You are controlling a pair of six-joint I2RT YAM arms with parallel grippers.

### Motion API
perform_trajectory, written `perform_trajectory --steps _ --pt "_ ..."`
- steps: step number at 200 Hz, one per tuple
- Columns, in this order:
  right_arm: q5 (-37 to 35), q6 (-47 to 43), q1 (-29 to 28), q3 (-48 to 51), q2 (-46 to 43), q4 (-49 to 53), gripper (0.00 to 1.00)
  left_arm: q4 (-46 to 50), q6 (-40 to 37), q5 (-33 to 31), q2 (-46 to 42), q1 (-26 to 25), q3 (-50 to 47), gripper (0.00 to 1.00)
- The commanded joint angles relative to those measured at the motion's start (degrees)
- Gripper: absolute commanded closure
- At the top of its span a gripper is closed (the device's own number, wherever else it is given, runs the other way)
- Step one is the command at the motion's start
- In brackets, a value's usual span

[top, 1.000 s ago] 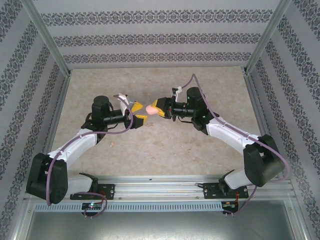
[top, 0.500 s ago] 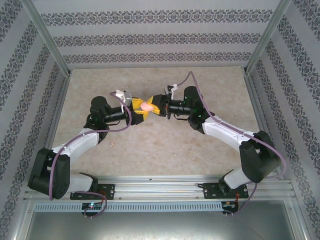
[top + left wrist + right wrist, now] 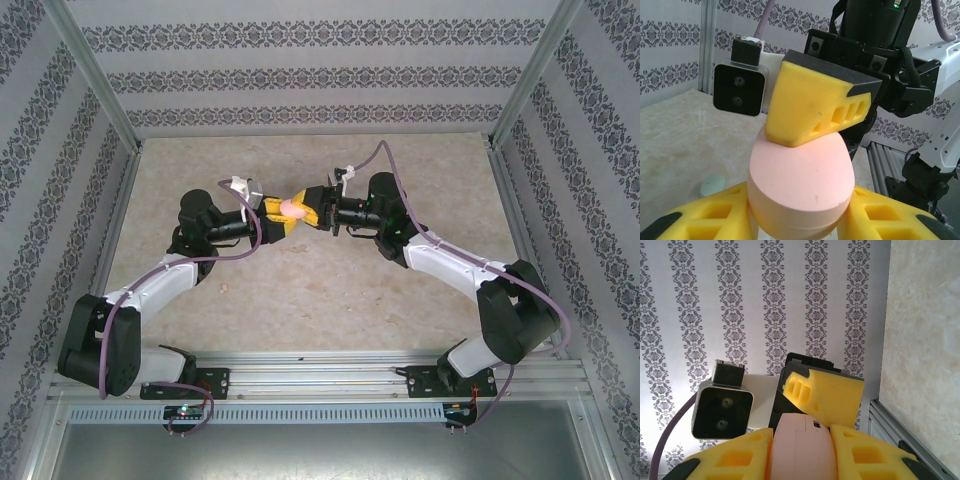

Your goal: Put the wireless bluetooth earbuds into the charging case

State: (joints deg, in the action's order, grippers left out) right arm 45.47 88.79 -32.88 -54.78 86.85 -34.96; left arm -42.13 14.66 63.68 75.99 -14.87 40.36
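Both arms meet at mid-table in the top view. The L gripper (image 3: 284,215) and R gripper (image 3: 312,208) face each other tip to tip, w/ the pink charging case (image 3: 295,208) between them. Case: smooth oval shell, lid seam not discernible. In the L wrist view, the yellow L fingers (image 3: 705,220) flank the case's lower sides, both pads in contact, pinching it. One yellow R finger presses on the case's top, so the two grips cross at approx. a right angle. In the R wrist view, the R fingers (image 3: 735,460) sit either side of the case, both touching it, also pinching. One L finger shows just beyond the case, w/ the L wrist cam (image 3: 722,412) beside it. The case appears lifted off the tabletop (image 3: 330,290). One mint-green round spot shows on the tabletop, apart from both grippers and outside the case. A small pale speck (image 3: 222,288) lies near the L arm; too small to ID.
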Motion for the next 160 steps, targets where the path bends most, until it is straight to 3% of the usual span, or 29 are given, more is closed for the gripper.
perform_trajectory --steps 1,70,127,160 --pt "-0.51 0.65 -1.13 0.22 0.65 -3.34 0.79 -4.14 1.79 3.09 0.17 -0.09 1.99 0.57" --pt "-0.56 1.32 -1.15 0.41 0.62 -4.41 0.79 -3.81 2.52 3.29 0.55 -0.07 2.89 0.47" --pt "-0.85 1.45 -1.28 0.51 1.44 -4.95 0.79 -3.74 2.53 3.46 0.72 -0.07 2.88 0.48" --pt "-0.75 1.9 -1.48 0.03 2.1 -5.6 0.79 -4.79 3.22 3.03 0.49 -0.09 2.83 0.42"
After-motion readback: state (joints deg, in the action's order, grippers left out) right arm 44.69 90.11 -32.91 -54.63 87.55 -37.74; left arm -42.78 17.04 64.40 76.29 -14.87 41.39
